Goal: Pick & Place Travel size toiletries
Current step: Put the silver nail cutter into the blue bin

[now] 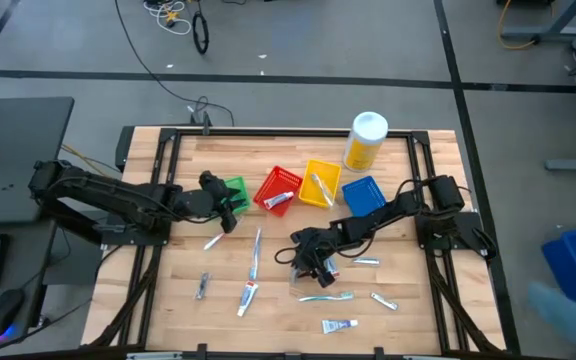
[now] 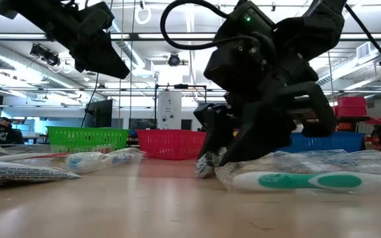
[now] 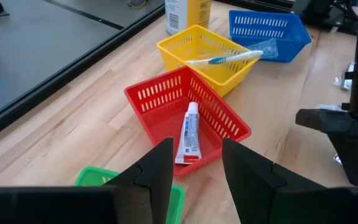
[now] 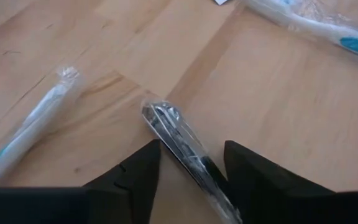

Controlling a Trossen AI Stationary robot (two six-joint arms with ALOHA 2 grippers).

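My right gripper (image 1: pixel 313 265) is low over the table's middle, open. Its fingers stand on either side of a slim dark item in clear wrap (image 4: pixel 169 127) that lies flat on the wood and also shows as the wrapped item (image 2: pixel 207 163) in the low view. A teal toothbrush (image 1: pixel 326 297) lies just nearer. More toothbrushes and tubes are scattered, such as a toothbrush (image 1: pixel 255 250) and a toothpaste tube (image 1: pixel 247 295). My left gripper (image 1: pixel 230 212) hovers open above the green bin (image 3: pixel 95 180).
The red bin (image 3: pixel 185 115) holds a toothpaste tube (image 3: pixel 190 134). A wrapped toothbrush (image 3: pixel 225 59) lies in the yellow bin (image 3: pixel 207 53). The blue bin (image 1: pixel 364 195) and the tall yellow bottle (image 1: pixel 365 140) stand toward the far edge. Bare wood lies along the near edge.
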